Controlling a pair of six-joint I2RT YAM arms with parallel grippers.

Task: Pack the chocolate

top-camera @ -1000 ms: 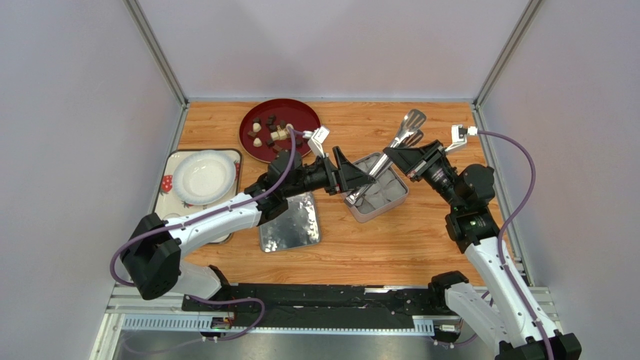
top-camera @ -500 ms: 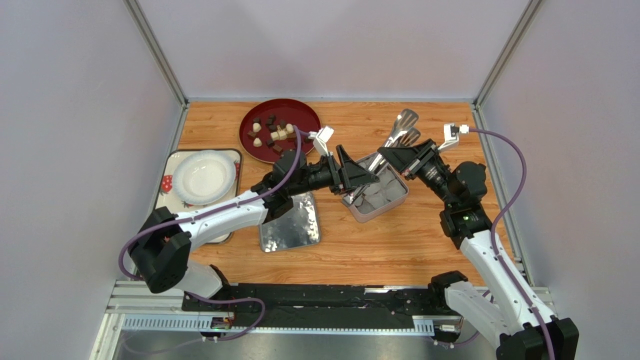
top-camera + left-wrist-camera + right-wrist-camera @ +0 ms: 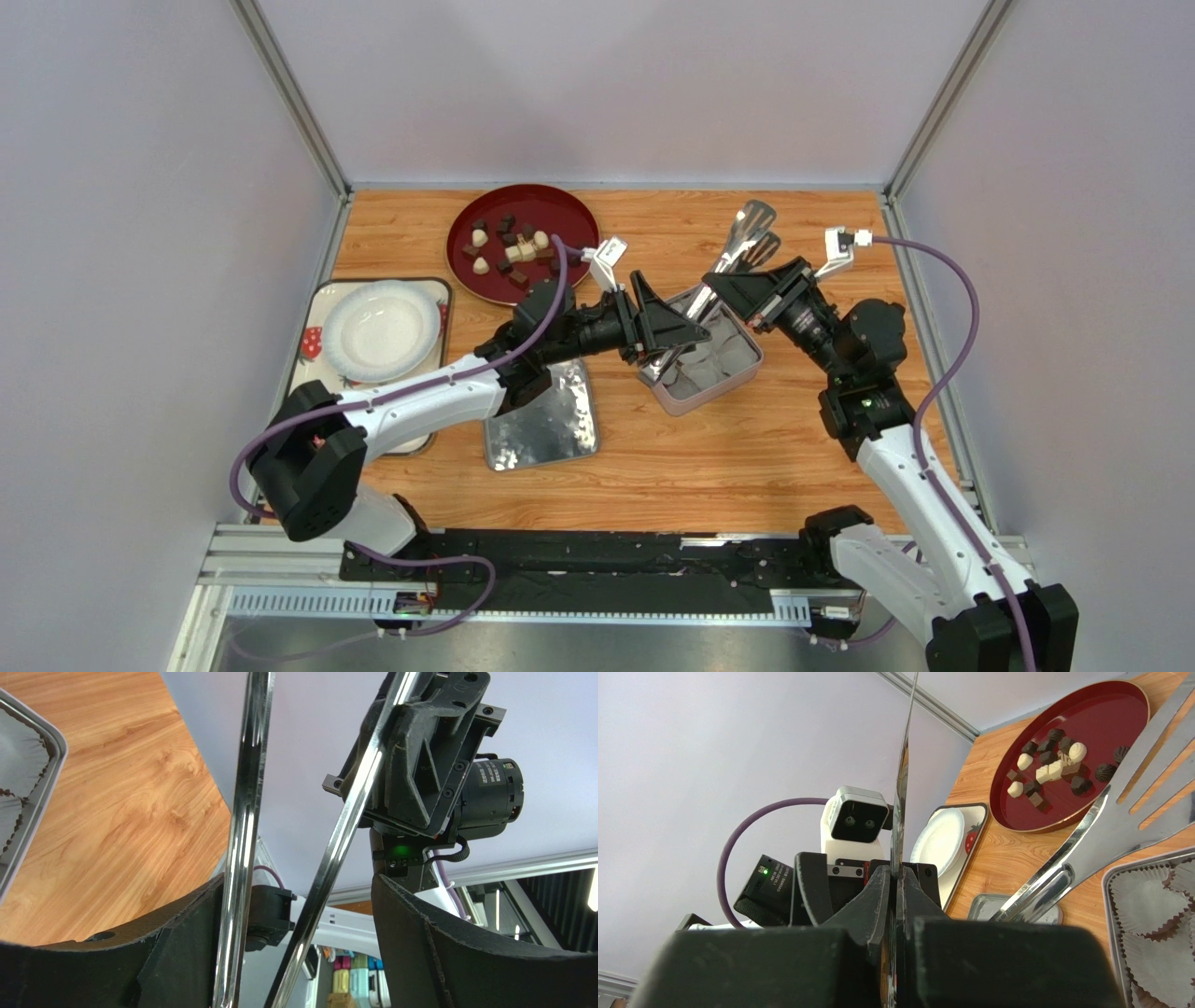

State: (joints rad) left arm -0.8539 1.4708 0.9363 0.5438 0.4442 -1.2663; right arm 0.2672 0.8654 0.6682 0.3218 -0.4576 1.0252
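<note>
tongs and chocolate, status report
Right fingers shut on tongs, left fingers open around them. Chocolate on red plate, none seen in tin. Nothing blocking.

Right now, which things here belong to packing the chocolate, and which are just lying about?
Job in hand: chocolate on the red plate; tin with paper liners; tongs, clamped in the right claw, their arms passing through the open left claw; shiny metal lid.
Lying about: white plate; strawberry-print tray under it.
</note>
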